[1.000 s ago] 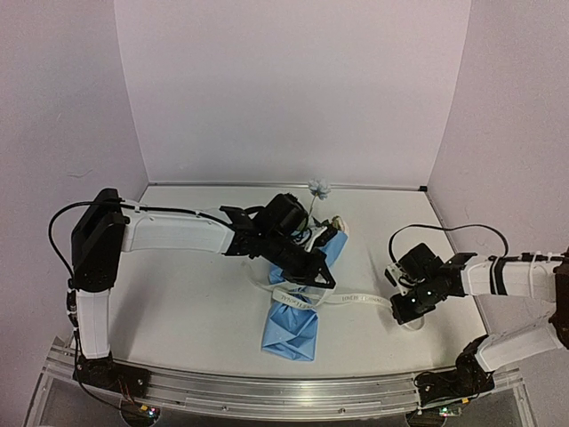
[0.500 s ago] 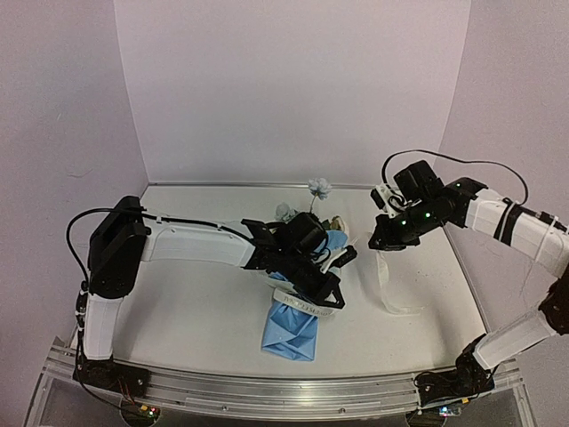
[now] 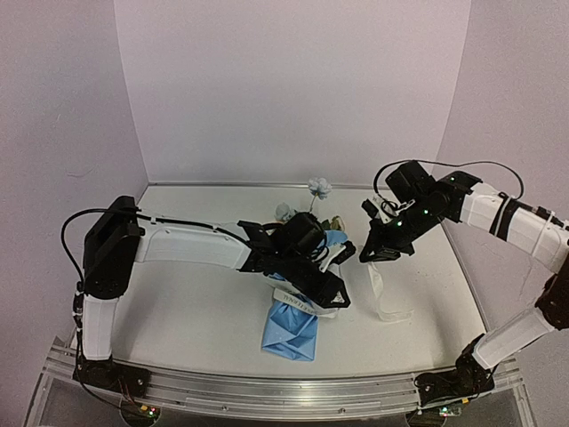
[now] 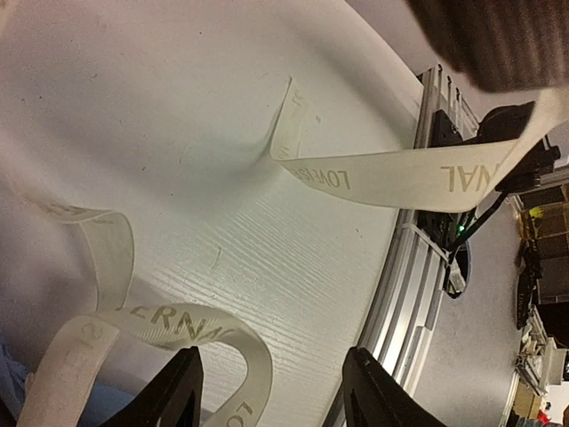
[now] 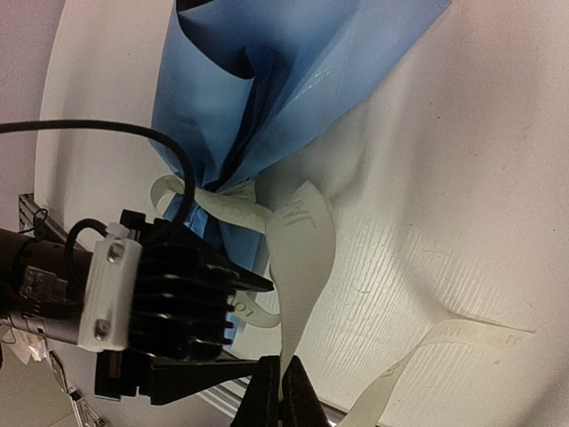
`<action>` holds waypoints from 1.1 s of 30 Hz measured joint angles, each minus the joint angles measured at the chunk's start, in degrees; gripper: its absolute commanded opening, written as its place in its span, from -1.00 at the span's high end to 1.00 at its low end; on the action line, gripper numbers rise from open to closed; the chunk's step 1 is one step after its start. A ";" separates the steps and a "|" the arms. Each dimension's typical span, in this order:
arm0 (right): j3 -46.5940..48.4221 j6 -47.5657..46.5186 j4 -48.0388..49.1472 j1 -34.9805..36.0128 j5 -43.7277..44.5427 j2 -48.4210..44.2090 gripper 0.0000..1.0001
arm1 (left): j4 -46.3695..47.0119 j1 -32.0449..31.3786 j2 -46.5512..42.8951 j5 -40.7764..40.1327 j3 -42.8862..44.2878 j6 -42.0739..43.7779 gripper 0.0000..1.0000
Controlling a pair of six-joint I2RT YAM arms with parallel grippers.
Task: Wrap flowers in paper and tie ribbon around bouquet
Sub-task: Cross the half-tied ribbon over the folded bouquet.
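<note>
The bouquet (image 3: 299, 315) lies on the white desk (image 3: 178, 294). The folded end of its blue paper (image 3: 291, 336) points toward the arm bases and the flowers (image 3: 318, 188) are at the far end, where one pale bloom stands up on a thin stem. The left end effector (image 3: 340, 276) sits low over the bouquet's middle, its fingers spread apart. The ribbon (image 3: 377, 286) crosses the paper there. Another stretch hangs from the raised right end effector (image 3: 369, 253) down to the desk, ending in a curl to the right of the bouquet.
</note>
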 measured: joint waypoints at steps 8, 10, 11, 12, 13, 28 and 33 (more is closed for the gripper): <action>1.45 0.93 -1.56 2.05 -1.86 1.20 1.00 | 4.50 0.54 -7.99 -0.82 -7.95 0.10 -0.15; 2.21 1.00 -1.69 2.66 -2.40 1.61 1.00 | 5.93 1.09 -10.36 -0.74 -10.84 0.17 -0.14; 2.43 1.02 -1.68 2.98 -2.67 1.70 1.00 | 6.35 1.46 -11.22 -0.72 -11.89 0.26 -0.13; 2.61 1.07 -1.71 3.33 -3.05 1.75 1.00 | 6.75 1.95 -11.90 -0.71 -12.55 0.54 -0.13; 2.77 1.15 -1.74 3.69 -3.44 1.80 1.00 | 7.11 2.46 -12.32 -0.72 -12.97 1.05 -0.14; 5.50 1.22 -2.14 7.09 -11.62 2.84 1.00 | 15.51 6.84 -13.23 -1.93 -15.85 13.69 -0.20; 5.72 1.40 -2.34 7.11 -14.05 3.15 1.00 | 17.69 6.45 -13.17 -0.64 -15.81 17.09 -0.20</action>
